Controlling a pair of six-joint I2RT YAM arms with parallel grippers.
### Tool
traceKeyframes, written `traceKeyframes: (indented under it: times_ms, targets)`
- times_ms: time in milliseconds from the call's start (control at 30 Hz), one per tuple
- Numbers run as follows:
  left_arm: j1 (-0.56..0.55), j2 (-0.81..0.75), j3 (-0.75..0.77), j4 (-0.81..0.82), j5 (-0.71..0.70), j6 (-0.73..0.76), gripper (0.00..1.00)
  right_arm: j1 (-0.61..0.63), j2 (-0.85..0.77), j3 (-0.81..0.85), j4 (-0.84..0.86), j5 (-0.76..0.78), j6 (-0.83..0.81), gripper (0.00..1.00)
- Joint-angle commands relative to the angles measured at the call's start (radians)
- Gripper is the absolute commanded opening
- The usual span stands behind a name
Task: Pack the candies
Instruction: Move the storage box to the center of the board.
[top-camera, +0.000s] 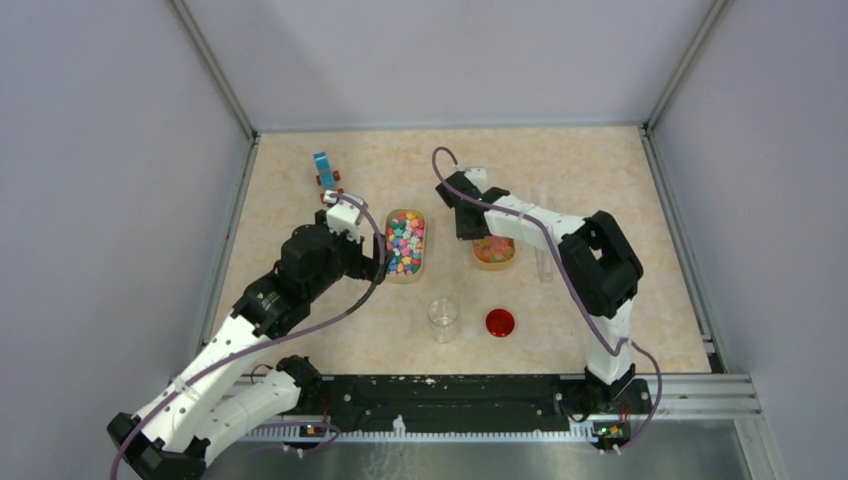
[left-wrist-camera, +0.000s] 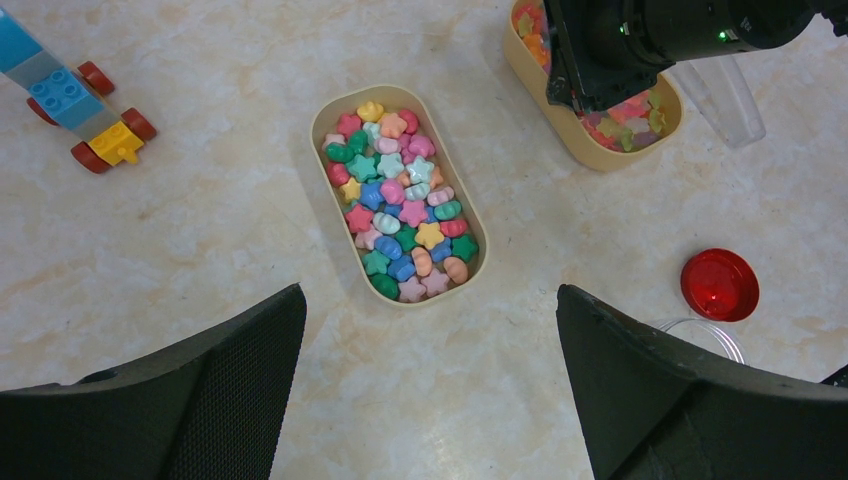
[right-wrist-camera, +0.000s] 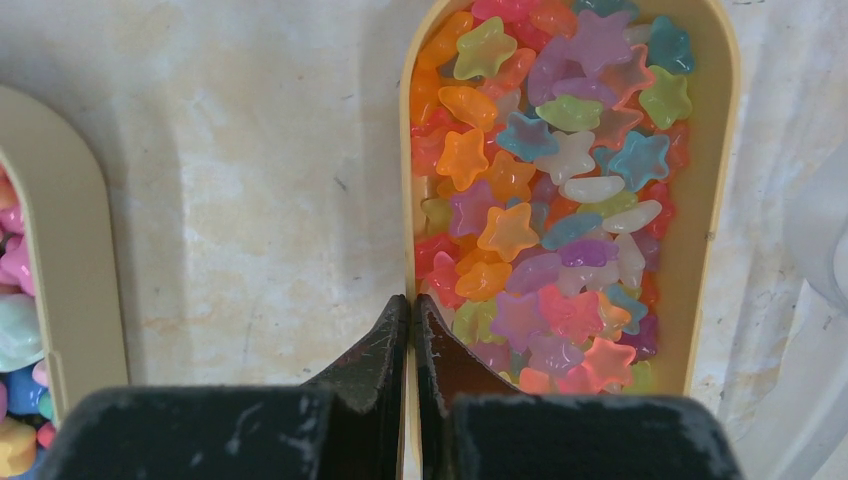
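Note:
Opaque pastel candies (left-wrist-camera: 400, 205) fill a cream oval tray (left-wrist-camera: 318, 128) at the table's middle (top-camera: 405, 245). A second cream tray (right-wrist-camera: 716, 150) to its right holds translucent star-shaped candies (right-wrist-camera: 550, 180). My right gripper (right-wrist-camera: 411, 300) is shut on that tray's left wall (right-wrist-camera: 407, 180), one finger outside it and one inside among the candies. In the top view this gripper (top-camera: 470, 232) sits at the second tray's (top-camera: 494, 262) left side. My left gripper (left-wrist-camera: 430, 400) hangs open above bare table just left of the first tray, with nothing between its fingers.
A clear jar (top-camera: 443, 318) and a round red lid (top-camera: 499, 322) stand near of the trays. A blue-and-orange toy block vehicle (top-camera: 327, 172) sits at the back left. A clear plastic piece (top-camera: 545, 255) lies right of the second tray.

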Motion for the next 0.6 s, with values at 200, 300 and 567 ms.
traceKeyframes:
  times_ms: [200,300,567]
  targets:
    - [-0.001,-0.006,0.006,0.019,-0.019,-0.01,0.99,0.076,-0.081,0.003,0.025,0.048,0.0,0.0]
    - [0.0,-0.004,0.007,0.019,-0.019,-0.008,0.99,0.082,-0.092,0.006,0.019,0.061,0.002,0.13]
    - [0.0,-0.003,0.008,0.017,-0.021,-0.007,0.99,0.113,-0.145,0.061,-0.012,0.09,-0.016,0.31]
